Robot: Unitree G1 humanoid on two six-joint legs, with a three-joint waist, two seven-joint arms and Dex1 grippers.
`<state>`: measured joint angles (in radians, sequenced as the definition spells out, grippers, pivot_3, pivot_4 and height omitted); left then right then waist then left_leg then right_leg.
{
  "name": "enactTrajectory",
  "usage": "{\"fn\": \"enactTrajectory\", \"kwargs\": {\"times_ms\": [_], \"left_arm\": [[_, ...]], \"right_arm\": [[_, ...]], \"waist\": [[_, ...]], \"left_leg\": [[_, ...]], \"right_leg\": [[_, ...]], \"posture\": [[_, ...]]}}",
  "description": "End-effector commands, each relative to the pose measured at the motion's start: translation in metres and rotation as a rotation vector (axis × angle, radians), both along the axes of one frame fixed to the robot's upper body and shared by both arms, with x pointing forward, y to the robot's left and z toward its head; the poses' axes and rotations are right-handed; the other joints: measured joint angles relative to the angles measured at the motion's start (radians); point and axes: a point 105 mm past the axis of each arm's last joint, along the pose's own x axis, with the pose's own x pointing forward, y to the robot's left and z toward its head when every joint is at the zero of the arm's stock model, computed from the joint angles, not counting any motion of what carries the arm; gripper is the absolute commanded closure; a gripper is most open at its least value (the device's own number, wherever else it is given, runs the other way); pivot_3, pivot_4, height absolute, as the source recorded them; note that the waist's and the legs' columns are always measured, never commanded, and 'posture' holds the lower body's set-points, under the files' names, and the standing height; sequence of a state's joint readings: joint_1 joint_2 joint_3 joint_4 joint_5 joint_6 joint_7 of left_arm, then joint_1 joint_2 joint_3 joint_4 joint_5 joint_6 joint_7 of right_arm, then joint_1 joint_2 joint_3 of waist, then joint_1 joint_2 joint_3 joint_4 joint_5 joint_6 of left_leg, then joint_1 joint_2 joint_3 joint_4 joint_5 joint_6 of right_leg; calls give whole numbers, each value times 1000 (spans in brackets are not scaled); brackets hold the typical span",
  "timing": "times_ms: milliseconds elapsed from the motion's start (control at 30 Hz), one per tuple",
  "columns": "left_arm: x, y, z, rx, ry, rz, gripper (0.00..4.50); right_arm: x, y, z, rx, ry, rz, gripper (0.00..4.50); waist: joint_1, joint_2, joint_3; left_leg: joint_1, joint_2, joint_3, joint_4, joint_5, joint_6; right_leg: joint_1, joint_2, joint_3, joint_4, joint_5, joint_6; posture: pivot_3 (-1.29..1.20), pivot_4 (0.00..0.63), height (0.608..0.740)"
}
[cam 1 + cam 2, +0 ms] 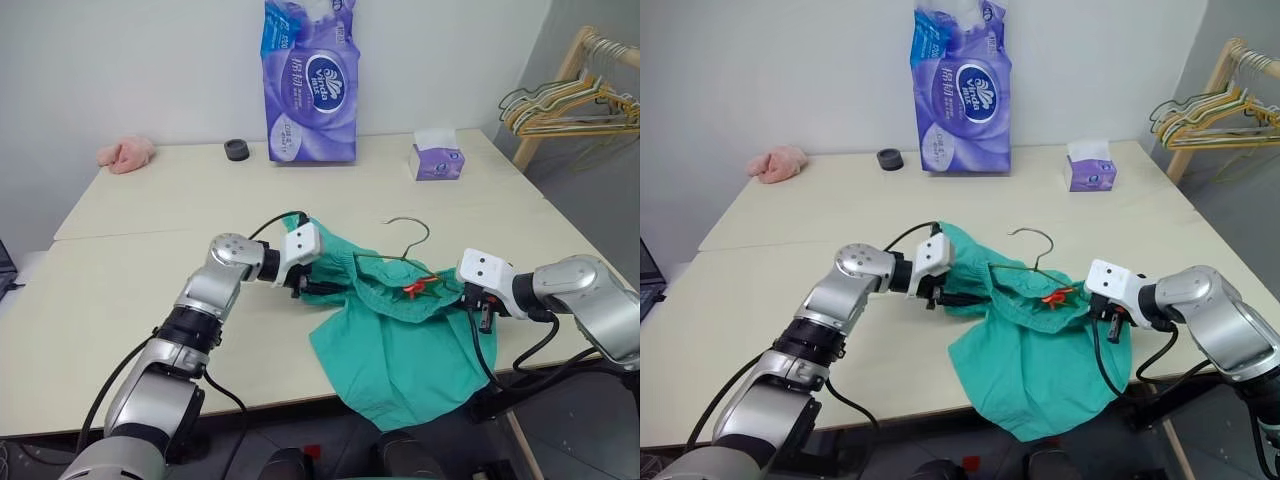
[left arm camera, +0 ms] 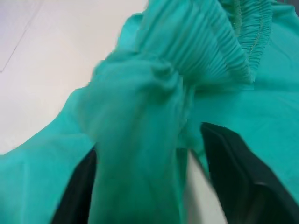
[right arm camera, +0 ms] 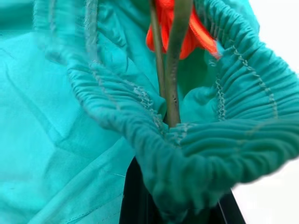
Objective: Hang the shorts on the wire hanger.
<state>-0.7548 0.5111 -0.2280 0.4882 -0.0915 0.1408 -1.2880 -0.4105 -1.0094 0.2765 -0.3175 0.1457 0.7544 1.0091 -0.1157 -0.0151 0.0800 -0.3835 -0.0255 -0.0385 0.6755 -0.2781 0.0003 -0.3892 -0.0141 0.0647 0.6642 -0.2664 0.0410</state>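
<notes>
Teal shorts and wire hanger at the front of the table, a gripper at each side.

The pale table (image 1: 150,210) bears the teal-green shorts (image 1: 400,360), draped over its front edge; the wire hanger (image 1: 405,245) lies on them, hook toward the wall, wire running inside the waistband; the left gripper (image 1: 310,285) has its fingers (image 2: 233,177) apart with cloth bunched between them; the right gripper (image 1: 483,305) is clamped on the gathered waistband.
</notes>
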Motion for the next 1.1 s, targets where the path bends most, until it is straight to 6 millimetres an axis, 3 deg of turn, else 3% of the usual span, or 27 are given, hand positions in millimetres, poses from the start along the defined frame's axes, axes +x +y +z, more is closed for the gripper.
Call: {"fn": "enactTrajectory", "kwargs": {"times_ms": [33,100,233,500,600,867,1100], "left_arm": [[11,20,24,-13,-30,28,1598],[19,32,29,-1,-20,63,1598],[19,37,24,33,14,41,1598],[24,15,4,11,28,40,1598],[30,12,2,7,0,64,2163],[50,22,13,-24,-86,194,4480],[61,44,25,-53,-119,313,4480]], "right_arm": [[0,-2,18,10,-50,4,4500],[-1,-4,18,9,-46,4,4500],[-4,-3,19,12,-40,9,4500],[-6,0,20,19,-41,11,4500],[-7,0,21,21,-40,8,4500],[-12,-5,19,11,-27,-5,4500],[-18,-12,16,2,-4,-29,4500]], "waist": [[0,0,0],[1,0,0],[1,0,0],[2,0,0],[2,0,0],[1,0,0],[1,0,0]], "left_leg": [[0,0,0,0,0,0],[0,0,0,0,0,0],[0,0,0,0,0,0],[-1,-1,0,1,0,0],[-1,-1,0,1,0,0],[-1,-1,0,1,0,0],[-1,-1,0,1,0,0]], "right_leg": [[0,0,0,0,0,0],[0,0,-1,0,0,0],[0,0,-1,0,0,0],[0,0,0,0,0,0],[0,0,0,0,0,0],[0,0,0,0,0,0],[0,0,-1,0,0,1]], "posture": [[-176,50,740],[-175,45,740],[-177,41,740],[-188,41,740],[-190,43,740],[-200,49,740],[-201,52,740]]}}
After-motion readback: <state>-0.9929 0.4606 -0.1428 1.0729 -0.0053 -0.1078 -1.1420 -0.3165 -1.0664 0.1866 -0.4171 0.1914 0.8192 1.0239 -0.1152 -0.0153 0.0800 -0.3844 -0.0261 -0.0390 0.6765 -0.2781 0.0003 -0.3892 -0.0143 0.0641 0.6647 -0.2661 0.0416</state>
